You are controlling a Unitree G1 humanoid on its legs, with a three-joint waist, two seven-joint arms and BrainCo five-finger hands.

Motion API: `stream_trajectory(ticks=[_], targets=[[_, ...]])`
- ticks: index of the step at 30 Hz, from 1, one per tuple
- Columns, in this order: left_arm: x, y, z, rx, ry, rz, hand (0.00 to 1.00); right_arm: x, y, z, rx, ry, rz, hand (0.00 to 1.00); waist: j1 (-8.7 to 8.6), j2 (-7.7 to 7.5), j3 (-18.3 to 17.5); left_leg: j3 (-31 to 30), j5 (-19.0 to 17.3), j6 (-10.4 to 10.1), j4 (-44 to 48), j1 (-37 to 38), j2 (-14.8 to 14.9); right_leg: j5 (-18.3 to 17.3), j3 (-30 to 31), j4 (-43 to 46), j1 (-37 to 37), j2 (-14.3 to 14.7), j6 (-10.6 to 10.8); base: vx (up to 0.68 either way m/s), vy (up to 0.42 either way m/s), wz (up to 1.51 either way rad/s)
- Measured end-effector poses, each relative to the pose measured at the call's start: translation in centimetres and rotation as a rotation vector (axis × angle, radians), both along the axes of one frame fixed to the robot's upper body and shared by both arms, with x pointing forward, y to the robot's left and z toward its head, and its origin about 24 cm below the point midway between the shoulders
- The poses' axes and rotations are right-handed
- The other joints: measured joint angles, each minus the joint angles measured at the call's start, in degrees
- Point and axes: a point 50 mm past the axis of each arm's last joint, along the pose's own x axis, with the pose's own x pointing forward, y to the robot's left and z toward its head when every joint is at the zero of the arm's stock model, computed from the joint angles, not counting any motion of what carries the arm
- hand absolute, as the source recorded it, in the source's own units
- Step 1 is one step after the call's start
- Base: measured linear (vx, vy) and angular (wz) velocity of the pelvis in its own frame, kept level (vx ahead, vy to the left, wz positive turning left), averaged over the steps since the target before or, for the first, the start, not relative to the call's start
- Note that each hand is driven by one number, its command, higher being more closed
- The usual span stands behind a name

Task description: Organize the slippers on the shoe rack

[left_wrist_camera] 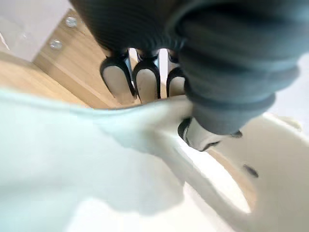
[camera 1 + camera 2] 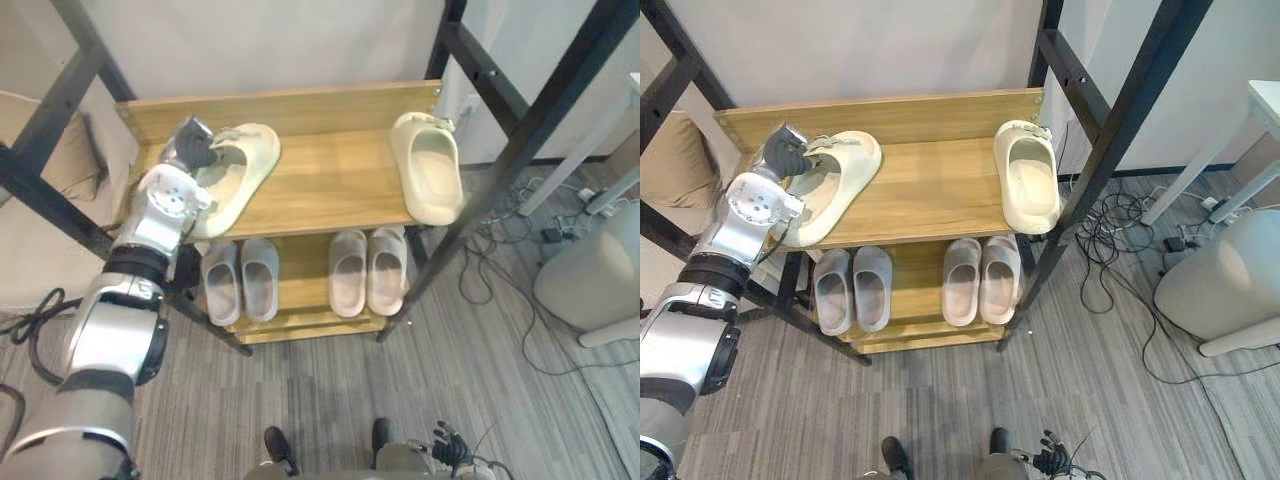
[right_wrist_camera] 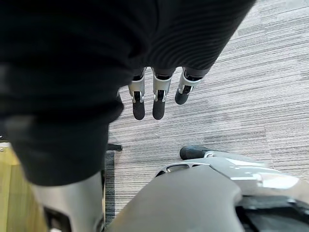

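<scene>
- Your left hand (image 2: 193, 149) is at the left end of the shoe rack (image 2: 320, 185), over the top shelf.
- In your left wrist view, the dark-tipped fingers (image 1: 118, 79) sit behind a raised part of a cream slipper (image 2: 243, 172). The thumb (image 1: 193, 131) presses on it from the near side, so the hand is pinching that slipper.
- The held slipper lies slantwise on the rack's top shelf. One end points toward the back board and the other toward the front left corner. You cannot tell whether it rests flat on the wood or is lifted a little.
- A second cream slipper (image 2: 431, 170) lies at the right end of the same shelf, well apart from the first. It runs front to back, and its near end reaches the shelf's front edge.
- On the rack's lower shelf you have a pair of pale grey slippers (image 2: 241, 280) on the left and another pair (image 2: 367, 270) on the right. In each pair, the two slippers are side by side.
- A black metal frame (image 2: 520, 140) stands around the rack, with posts crossing at both sides.
- Your right hand (image 3: 153, 99) hangs low, well in front of the rack, above grey striped flooring (image 3: 241, 96). Its fingers are straight and loose, holding nothing.
</scene>
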Motion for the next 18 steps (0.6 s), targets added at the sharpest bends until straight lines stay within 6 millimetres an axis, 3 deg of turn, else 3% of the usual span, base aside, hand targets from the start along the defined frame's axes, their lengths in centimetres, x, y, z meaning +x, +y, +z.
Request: stream_trajectory(ticks=[6,14,18], targets=[[0.4,-3.1,-1.0,-0.03,0.02,-0.07,1.0,0.2,0.0,0.0,0.001,0.0,-0.001,0.0,-0.81,0.15,-0.1,0.0,-0.1,-0.1,0.0,0.0,0.0,0.1,0.0,0.0,0.0,-0.1,-0.1,-0.03,0.001,0.0],[0.7,-7.2,-1.3,-0.068,0.02,-0.169,1.0,0.2,-0.6,0.1,-0.007,0.002,-0.023,0.0,-1.57,1.67,-0.6,0.5,-0.3,-0.2,0.0,0.2,0.0,0.5,0.6,-0.3,0.0,0.0,0.4,0.0,-0.003,-0.02],[0.7,-7.8,-1.4,-0.087,0.021,-0.18,1.0,0.2,-0.9,0.2,-0.012,-0.003,-0.053,0.0,-2.1,2.42,-0.4,1.9,-0.6,-0.6,0.1,0.8,0.0,0.7,2.0,-0.7,-0.1,0.0,0.4,-0.01,-0.007,-0.18]])
